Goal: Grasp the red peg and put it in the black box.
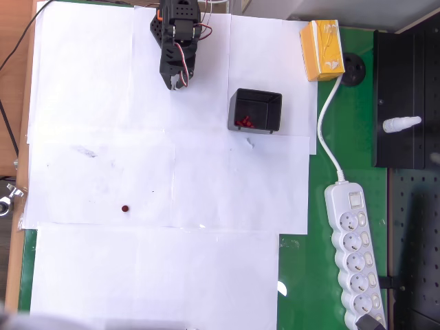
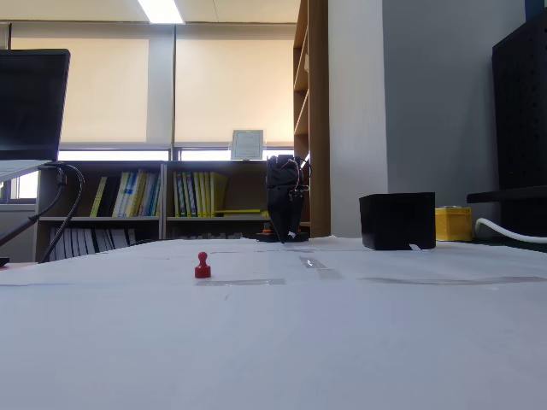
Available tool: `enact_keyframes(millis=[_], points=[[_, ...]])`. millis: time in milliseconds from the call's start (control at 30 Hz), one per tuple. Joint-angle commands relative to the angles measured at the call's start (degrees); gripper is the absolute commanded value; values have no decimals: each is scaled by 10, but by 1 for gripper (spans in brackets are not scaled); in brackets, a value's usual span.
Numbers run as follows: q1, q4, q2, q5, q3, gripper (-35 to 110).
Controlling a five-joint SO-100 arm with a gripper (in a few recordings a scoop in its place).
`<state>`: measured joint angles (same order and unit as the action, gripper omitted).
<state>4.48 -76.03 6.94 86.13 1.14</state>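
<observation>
A tiny red peg point(image 1: 125, 207) stands upright on the white paper at the lower left of the overhead view; in the fixed view the red peg point(image 2: 202, 266) stands alone in front of the arm. The black box point(image 1: 255, 111) sits right of centre with several red pegs inside; in the fixed view the black box point(image 2: 397, 220) is at the right. My black gripper point(image 1: 177, 83) hangs folded at the arm's base near the top, far from the peg; in the fixed view the gripper point(image 2: 285, 232) points down. I cannot make out how its jaws stand. Nothing shows between them.
A yellow carton point(image 1: 322, 49) stands beyond the box at the top right. A white power strip point(image 1: 354, 257) with its cable lies on the green mat at the right. A large black panel point(image 1: 405, 103) fills the right edge. White paper sheets point(image 1: 206, 275) cover the table.
</observation>
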Motion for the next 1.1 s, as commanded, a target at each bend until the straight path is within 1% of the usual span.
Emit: enact_keyframes(millis=[0, 200, 300, 667, 767, 867, 900, 1000, 1033, 1067], points=[[20, -57, 64, -7, -46, 0], [25, -57, 64, -7, -46, 0], [34, -51, 64, 15, -46, 0], [43, -47, 64, 14, -46, 0], [15, -48, 64, -11, -46, 0], [-13, -57, 64, -6, -46, 0], [-14, -52, 64, -3, -46, 0], [-20, -36, 64, 120, -46, 0], [-18, -17, 64, 117, -46, 0], [-18, 1, 64, 89, -46, 0]])
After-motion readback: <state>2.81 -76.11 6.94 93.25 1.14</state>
